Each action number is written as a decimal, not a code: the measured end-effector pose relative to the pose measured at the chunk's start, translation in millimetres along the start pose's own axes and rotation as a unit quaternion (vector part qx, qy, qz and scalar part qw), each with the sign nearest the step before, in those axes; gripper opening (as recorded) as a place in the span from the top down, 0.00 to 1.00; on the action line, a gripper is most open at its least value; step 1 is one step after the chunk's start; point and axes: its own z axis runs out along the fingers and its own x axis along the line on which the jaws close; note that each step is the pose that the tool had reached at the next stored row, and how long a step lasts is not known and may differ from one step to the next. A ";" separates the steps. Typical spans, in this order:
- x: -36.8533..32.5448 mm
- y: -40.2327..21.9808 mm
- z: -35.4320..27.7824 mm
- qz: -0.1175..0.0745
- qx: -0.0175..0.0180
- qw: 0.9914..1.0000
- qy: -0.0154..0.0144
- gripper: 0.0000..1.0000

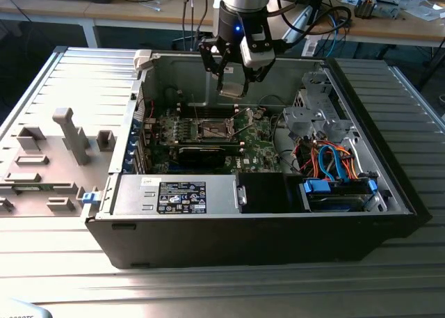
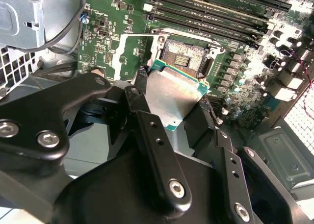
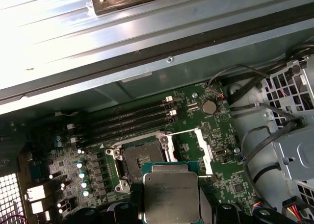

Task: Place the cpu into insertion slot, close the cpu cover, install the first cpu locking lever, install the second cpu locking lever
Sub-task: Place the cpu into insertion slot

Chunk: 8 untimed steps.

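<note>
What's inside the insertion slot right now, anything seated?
The insertion slot shows a bare dark contact field, nothing seated. The cpu, held in the gripper, overlaps one edge in both wrist views, hiding that strip.

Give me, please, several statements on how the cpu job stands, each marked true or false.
1. The claw holds the cpu. True.
2. The cpu sits in the insertion slot. False: the slot is empty, and the cpu hangs above the board.
3. The cpu cover is shut. False: it stands swung open beside the slot.
4. The computer case lies open. True.
</note>
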 end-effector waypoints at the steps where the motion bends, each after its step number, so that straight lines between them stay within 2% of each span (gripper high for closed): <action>1: 0.0 0.0 0.0 0.001 0.000 1.000 0.000 0.45; 8: 0.0 0.0 0.0 0.010 0.000 1.000 -0.001 0.45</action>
